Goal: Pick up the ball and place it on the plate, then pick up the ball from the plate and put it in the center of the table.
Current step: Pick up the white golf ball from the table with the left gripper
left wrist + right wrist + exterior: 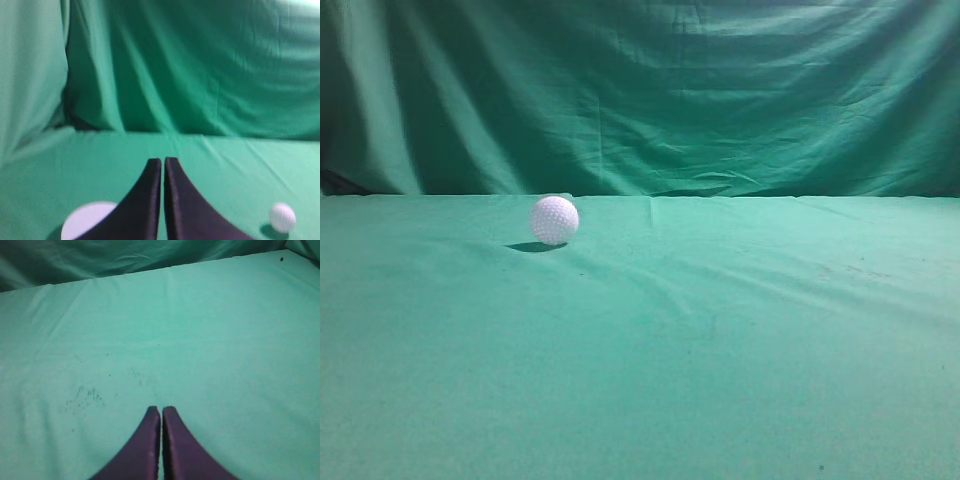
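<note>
The dimpled white ball rests on the teal-green table, left of middle and toward the back; it also shows in the left wrist view at the lower right. A pale round plate lies at the lower left of the left wrist view, partly hidden behind a jaw; it is out of the exterior view. My left gripper is shut and empty, above the table between plate and ball. My right gripper is shut and empty over bare cloth. Neither arm shows in the exterior view.
A darker draped green curtain hangs behind the table's far edge and also fills the back of the left wrist view. Faint dark specks stain the cloth ahead of my right gripper.
</note>
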Robot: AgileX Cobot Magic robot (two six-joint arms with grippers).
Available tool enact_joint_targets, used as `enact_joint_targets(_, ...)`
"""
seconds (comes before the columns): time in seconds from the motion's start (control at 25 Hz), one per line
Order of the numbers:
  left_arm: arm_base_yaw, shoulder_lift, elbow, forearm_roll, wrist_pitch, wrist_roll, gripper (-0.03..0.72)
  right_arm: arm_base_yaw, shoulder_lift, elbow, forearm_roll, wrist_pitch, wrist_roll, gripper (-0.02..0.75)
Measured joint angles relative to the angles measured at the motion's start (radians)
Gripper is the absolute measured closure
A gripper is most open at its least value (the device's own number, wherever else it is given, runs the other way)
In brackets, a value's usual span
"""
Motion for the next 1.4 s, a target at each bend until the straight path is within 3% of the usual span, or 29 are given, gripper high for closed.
enact_joint_targets(0.16,0.000,0.000,-0.030,0.000,0.030,-0.072,0.688,0.000,0.000,0.000,0.000,0.000,0.000,0.738)
enact_joint_targets(0.56,0.000,0.176,-0.331,-0.042,0.370,-0.096,0.688,0.000,0.000,0.000,0.000,0.000,0.000,0.738)
enact_joint_targets(0.92,0.000,0.222,-0.373,-0.062,0.398,-0.096,0.688,0.000,0.000,0.000,0.000,0.000,0.000,0.738)
enact_joint_targets(1.0,0.000,0.261,-0.430,-0.062,0.466,-0.067,0.688,0.000,0.000,0.000,0.000,0.000,0.000,0.738)
enact_joint_targets(1.2,-0.003,0.467,-0.608,-0.079,0.697,0.165,0.688,0.000,0.000,0.000,0.000,0.000,0.000,0.738)
enact_joint_targets(1.4,-0.101,0.689,-0.691,-0.083,0.742,0.205,0.688,0.000,0.000,0.000,0.002,0.000,0.000,0.738)
